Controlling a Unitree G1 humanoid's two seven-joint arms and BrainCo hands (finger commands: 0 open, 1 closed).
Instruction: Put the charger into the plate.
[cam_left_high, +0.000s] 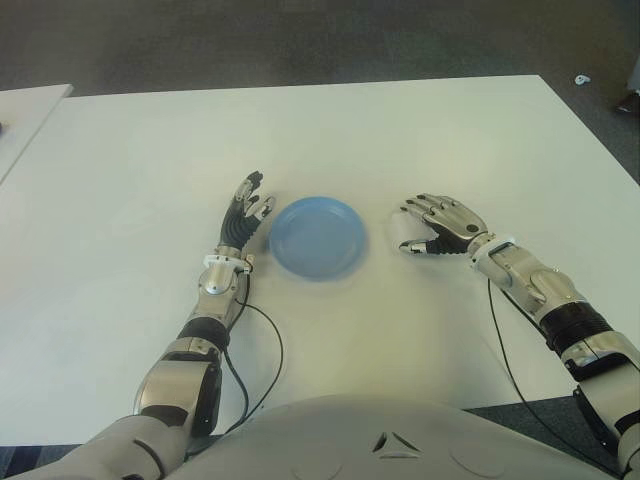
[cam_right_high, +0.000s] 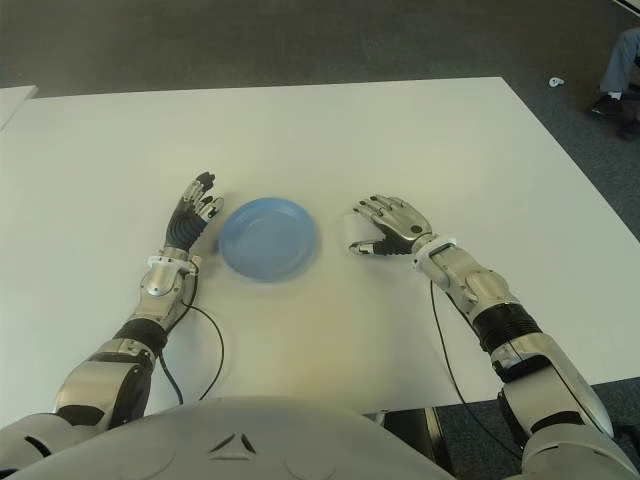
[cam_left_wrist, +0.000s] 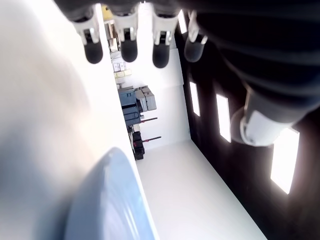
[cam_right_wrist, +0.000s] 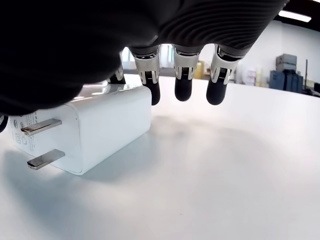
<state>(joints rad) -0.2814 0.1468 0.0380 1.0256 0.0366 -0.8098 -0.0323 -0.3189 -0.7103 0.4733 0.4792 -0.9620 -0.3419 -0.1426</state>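
White and boxy, the charger (cam_right_wrist: 82, 131) sits on the table (cam_left_high: 150, 150) right under the right hand (cam_left_high: 440, 226). It is not in the plate yet. The blue plate (cam_left_high: 318, 237) has nothing in it, and it lies just past the charger, on the thumb side of the right hand, between the two hands.

The right hand is over the charger with its fingers (cam_right_wrist: 183, 82) hanging down and a little apart. One fingertip seems to touch the top edge of the charger, but the hand has not closed around it. It holds nothing yet. I think the grab is only starting.

The left hand (cam_left_high: 243, 215) is next to the plate, on the plate's left side. Its fingers (cam_left_wrist: 127, 45) are straight and spread, and it holds nothing. I cannot tell if it touches the table.

So almost all of the job is left. The hand has to close on the charger, lift it, carry it the short way over to the plate, and let it go there.

The charger has two flat metal prongs (cam_right_wrist: 41, 126) sticking out of one end. Beside the prongs there is some small grey print and a few little marks. The print is too small to read, and I see no brand name.
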